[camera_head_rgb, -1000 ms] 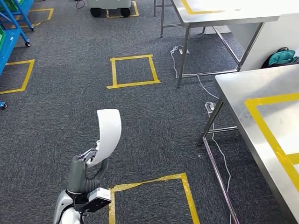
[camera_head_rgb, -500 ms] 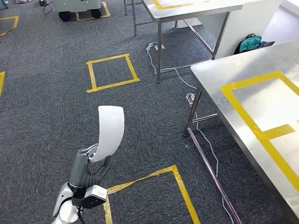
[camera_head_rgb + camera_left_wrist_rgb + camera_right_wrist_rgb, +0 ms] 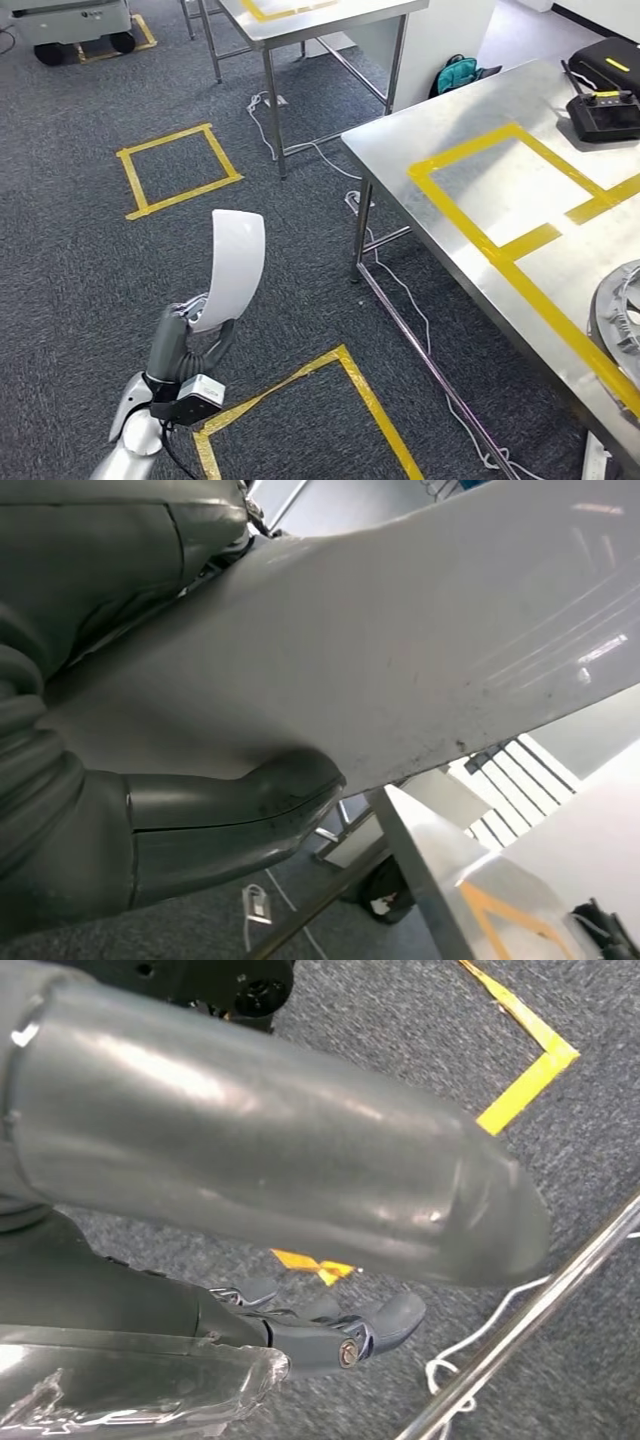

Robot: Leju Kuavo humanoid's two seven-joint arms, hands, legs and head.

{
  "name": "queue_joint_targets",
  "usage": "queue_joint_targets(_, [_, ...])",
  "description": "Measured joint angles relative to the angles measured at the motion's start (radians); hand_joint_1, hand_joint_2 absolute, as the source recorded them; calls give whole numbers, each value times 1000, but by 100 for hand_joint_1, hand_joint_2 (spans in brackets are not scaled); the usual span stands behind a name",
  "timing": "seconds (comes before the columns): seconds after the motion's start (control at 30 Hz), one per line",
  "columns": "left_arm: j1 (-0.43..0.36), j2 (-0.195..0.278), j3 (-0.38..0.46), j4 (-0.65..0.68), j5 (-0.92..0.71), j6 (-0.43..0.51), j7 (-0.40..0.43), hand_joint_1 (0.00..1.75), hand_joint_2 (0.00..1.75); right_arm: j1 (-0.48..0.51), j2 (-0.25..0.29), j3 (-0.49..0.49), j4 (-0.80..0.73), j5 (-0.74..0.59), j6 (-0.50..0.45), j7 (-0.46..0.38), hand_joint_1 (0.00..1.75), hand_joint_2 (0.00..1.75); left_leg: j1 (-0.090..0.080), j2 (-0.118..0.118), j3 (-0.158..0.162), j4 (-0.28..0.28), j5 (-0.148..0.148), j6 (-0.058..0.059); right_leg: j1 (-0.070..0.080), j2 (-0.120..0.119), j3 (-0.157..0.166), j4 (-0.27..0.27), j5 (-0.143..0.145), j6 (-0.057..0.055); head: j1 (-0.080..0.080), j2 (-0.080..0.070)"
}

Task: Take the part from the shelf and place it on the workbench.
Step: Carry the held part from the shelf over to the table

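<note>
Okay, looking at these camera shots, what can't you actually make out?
- Left robot hand, head view: the white curved part it holds hides the fingers' far side.
- Left wrist view: the part runs past the picture's edges, so its full shape is cut off.
- Round grey metal piece on the workbench: cut by the right edge.
- Right robot hand: blurred and close; whether it holds the clear glossy thing at the edge is unclear.

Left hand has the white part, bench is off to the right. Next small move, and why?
Probably keep turning right and step closer to the workbench. The left hand holds the curved white part upright over the carpet, well short of the bench edge, so a reach from here looks too far. The yellow-taped rectangle on the benchtop is bare and seems the likely drop spot.
</note>
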Motion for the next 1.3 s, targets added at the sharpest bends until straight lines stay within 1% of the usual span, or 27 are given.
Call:
queue_joint_targets(0.03, [-1, 1, 2, 2, 0, -1, 1, 173, 175, 3, 0, 0, 2, 1, 0, 0, 0, 0, -1, 7, -2, -1, 2, 7, -3, 7, -5, -4, 3, 7, 0, 0])
queue_joint_targets(0.1, [-4, 1, 6, 4, 0, -3, 1, 173, 175, 8, 0, 0, 4, 2, -3, 0, 0, 0, -2, 24, -1, -6, 7, 23, -3, -22, -19, 13, -10, 16, 4, 0])
queue_joint_targets(0.13, [-5, 1, 9, 4, 1, -4, 1, 173, 175, 7, 0, 0, 6, 2, -9, 0, 0, 0, -2, 34, -1, -8, 9, 30, -1, -50, -39, 51, -34, 19, 6, 0])
queue_joint_targets(0.2, [-2, 3, 17, 5, 5, -9, 2, 173, 175, 0, 3, 0, 9, 4, -29, -2, 0, 0, -6, 57, -1, -8, 8, 37, 2, -101, -97, 180, -103, 22, 12, 0])
queue_joint_targets(0.23, [0, 5, 23, 6, 7, -10, 3, 173, 175, -3, 6, 0, 11, 6, -40, -3, 0, 0, -8, 70, -1, -8, 7, 38, 2, -108, -128, 249, -132, 23, 12, 0])
queue_joint_targets(0.27, [2, 7, 29, 6, 9, -12, 4, 173, 175, -5, 9, 0, 13, 8, -48, -3, 0, 0, -10, 82, 0, -8, 6, 39, 3, -110, -145, 289, -143, 23, 11, 0])
queue_joint_targets(0.3, [3, 9, 34, 6, 11, -13, 4, 173, 175, -5, 11, 0, 15, 8, -55, -4, 0, 0, -11, 94, 0, -8, 6, 39, 3, -112, -145, 295, -137, 22, 12, 0])
queue_joint_targets(0.33, [4, 11, 39, 6, 12, -14, 4, 173, 175, -5, 13, 0, 16, 9, -59, -4, 0, 0, -11, 104, 2, -7, 4, 39, 3, -115, -121, 255, -112, 20, 12, 0])
queue_joint_targets(0.4, [4, 13, 45, 6, 14, -15, 5, 173, 175, -6, 16, 0, 19, 11, -62, -5, 0, 0, -14, 120, 7, -6, 0, 34, 7, -147, -37, 107, -52, 15, 12, 0])
queue_joint_targets(0.47, [4, 16, 53, 6, 18, -15, 5, 173, 175, -12, 17, 1, 22, 18, -62, -5, 0, 0, -18, 134, 10, -5, -4, 26, 13, -174, 16, 15, -25, 6, 10, 0])
queue_joint_targets(0.5, [5, 17, 60, 6, 22, -14, 5, 173, 175, -14, 19, 2, 24, 24, -62, -4, 0, 0, -20, 141, 11, -4, -4, 21, 16, -176, 20, 6, -25, 2, 9, 0])
queue_joint_targets(0.57, [7, 20, 80, 6, 36, -15, 2, 173, 175, -17, 21, 5, 29, 38, -67, -1, 0, 0, -17, 153, 13, -5, -7, 10, 15, -153, 17, 3, -20, -10, 9, 0])
queue_joint_targets(0.63, [9, 27, 108, 6, 50, -26, -4, 173, 175, -22, 24, 11, 33, 48, -73, -3, 0, 0, -14, 127, -1, 32, -36, -2, 9, -132, 17, -3, -14, -22, 6, 0])
queue_joint_targets(0.7, [14, 34, 138, 6, 55, -41, -11, 173, 175, -29, 25, 18, 37, 58, -72, -12, 0, 0, -11, 83, -57, 150, -98, -11, 5, -111, 17, -6, -10, -30, 1, 0])
queue_joint_targets(0.73, [18, 36, 152, 6, 56, -45, -12, 173, 175, -32, 25, 22, 39, 63, -68, -15, 0, 0, -10, 73, -93, 221, -125, -13, 4, -101, 16, -6, -10, -31, 0, 0])
queue_joint_targets(0.77, [22, 37, 164, 6, 55, -48, -13, 173, 175, -33, 25, 26, 42, 67, -64, -18, 0, 0, -10, 69, -121, 272, -138, -15, 4, -90, 16, -6, -10, -32, 0, 0])
queue_joint_targets(0.8, [25, 37, 175, 6, 55, -48, -14, 173, 175, -32, 26, 28, 44, 70, -61, -19, 0, 0, -9, 67, -134, 289, -130, -16, 3, -80, 16, -5, -10, -32, 0, 0])
queue_joint_targets(0.83, [27, 37, 183, 6, 54, -49, -15, 173, 175, -32, 27, 31, 46, 71, -60, -20, 0, 0, -7, 66, -126, 265, -103, -16, 2, -69, 16, -5, -9, -31, -1, 0])
queue_joint_targets(0.9, [27, 38, 197, 6, 51, -50, -16, 173, 175, -31, 30, 34, 49, 72, -60, -20, 0, 0, 0, 50, -68, 135, -28, -20, 0, -50, 16, -4, -8, -25, -1, 0])
queue_joint_targets(0.93, [27, 38, 201, 6, 47, -52, -17, 173, 175, -33, 32, 35, 50, 72, -60, -19, 0, 0, 4, 37, -38, 69, -4, -20, 0, -41, 13, 0, -8, -19, -2, 0])
queue_joint_targets(1.0, [26, 35, 205, 6, 30, -63, -17, 173, 175, -33, 33, 36, 50, 70, -53, -21, 0, 0, 6, 18, -11, 5, 9, -12, 1, -28, 6, 1, -6, -6, -3, 0])
queue_joint_targets(1.07, [19, 26, 199, 6, 2, -73, -11, 173, 175, -24, 28, 36, 50, 64, -30, -24, 0, 0, 3, 21, -13, -1, 11, 5, -2, -23, 0, -4, -2, 8, -4, 0])
queue_joint_targets(1.1, [12, 19, 192, 7, -14, -73, -5, 173, 175, -18, 24, 36, 50, 59, -13, -25, 0, 0, 2, 25, -13, -2, 14, 13, -3, -34, -4, 0, -6, 13, -4, 0])
queue_joint_targets(1.13, [4, 11, 182, 7, -27, -70, 3, 173, 175, -13, 19, 36, 50, 55, 2, -27, 0, 0, 3, 28, -13, -4, 17, 22, -3, -51, -15, 22, -22, 17, -1, 0])
queue_joint_targets(1.2, [-7, -5, 159, 10, -46, -65, 15, 173, 175, -10, 9, 35, 48, 50, 25, -27, 0, 0, 0, 38, -13, -6, 18, 33, -1, -92, -67, 133, -86, 23, 4, 0])
queue_joint_targets(1.27, [-12, -13, 141, 16, -54, -61, 24, 173, 175, -9, 2, 35, 46, 48, 36, -27, 0, 0, -4, 52, -14, -6, 17, 37, 0, -107, -127, 265, -143, 25, 4, 0])
queue_joint_targets(1.3, [-16, -15, 134, 20, -55, -59, 28, 173, 175, -6, 0, 35, 45, 47, 39, -26, 0, 0, -6, 58, -14, -6, 17, 38, 0, -108, -138, 292, -147, 25, 4, 0])
